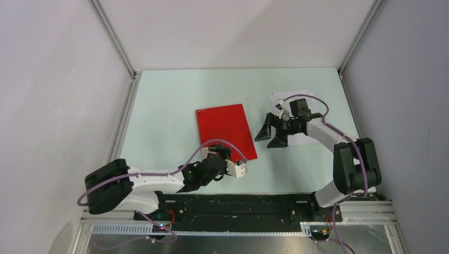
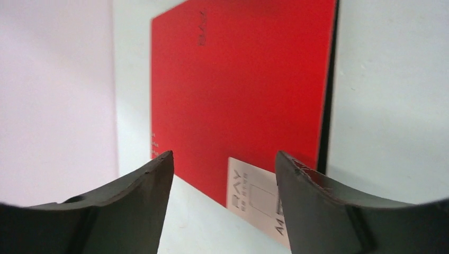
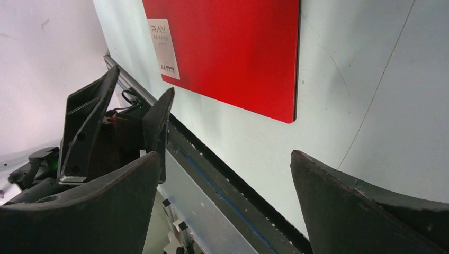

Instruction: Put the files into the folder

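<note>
Under right arm [image 1: 324, 128], files [image 1: 276, 99] mostly hidden

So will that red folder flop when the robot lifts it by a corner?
Probably not much: the red folder lies flat with straight, crisp edges, so it looks fairly stiff. It seems thin, so likely light. Its smooth cover may slide on the table when pushed.

Folder label: "RAY" and "A4" are the only readable print.
A white label [image 3: 164, 48] at 1 corner of the red folder [image 3: 233, 47] cover has "RAY" at its head and "A4" at its foot; the small lines between are too fine to read. A faint embossed mark [image 2: 203, 29] toward the cover's opposite edge is illegible.
</note>
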Available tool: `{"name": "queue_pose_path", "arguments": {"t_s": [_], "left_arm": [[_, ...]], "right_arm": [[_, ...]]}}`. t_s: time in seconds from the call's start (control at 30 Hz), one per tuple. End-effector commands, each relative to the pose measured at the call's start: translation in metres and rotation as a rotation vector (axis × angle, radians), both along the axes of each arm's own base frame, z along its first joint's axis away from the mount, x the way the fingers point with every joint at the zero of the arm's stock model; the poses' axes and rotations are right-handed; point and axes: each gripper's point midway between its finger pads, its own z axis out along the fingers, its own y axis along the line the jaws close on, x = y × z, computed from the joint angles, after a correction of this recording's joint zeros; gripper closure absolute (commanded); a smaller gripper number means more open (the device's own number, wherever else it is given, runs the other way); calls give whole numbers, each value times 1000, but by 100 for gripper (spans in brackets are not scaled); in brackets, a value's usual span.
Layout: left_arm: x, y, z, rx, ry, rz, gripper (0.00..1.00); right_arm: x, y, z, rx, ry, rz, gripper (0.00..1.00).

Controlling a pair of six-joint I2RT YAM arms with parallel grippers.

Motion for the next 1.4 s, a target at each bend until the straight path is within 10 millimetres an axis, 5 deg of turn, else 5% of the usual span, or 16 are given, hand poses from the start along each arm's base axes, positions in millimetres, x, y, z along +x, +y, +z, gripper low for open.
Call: {"name": "queue_pose_path", "arguments": {"t_s": [0.0, 0.23, 0.7, 1.07, 1.23, 1.37], "left_arm": [[-22, 3, -19, -7, 180, -42, 24], [-10, 6, -33, 57, 181, 34, 25], [19, 7, -22, 58, 70, 106, 33], [50, -13, -23, 151, -145, 64, 38], [65, -21, -33, 215, -228, 69, 48], [70, -21, -40, 235, -243, 76, 71]], "right_arm": [[8, 4, 9, 26, -32, 1, 3], [10, -3, -1, -3, -19, -8, 1], [16, -8, -12, -30, -3, -36, 1], [7, -4, -17, -2, 34, -18, 1], [7, -2, -18, 8, 49, -20, 1], [5, -1, -18, 9, 53, -12, 1]]}}
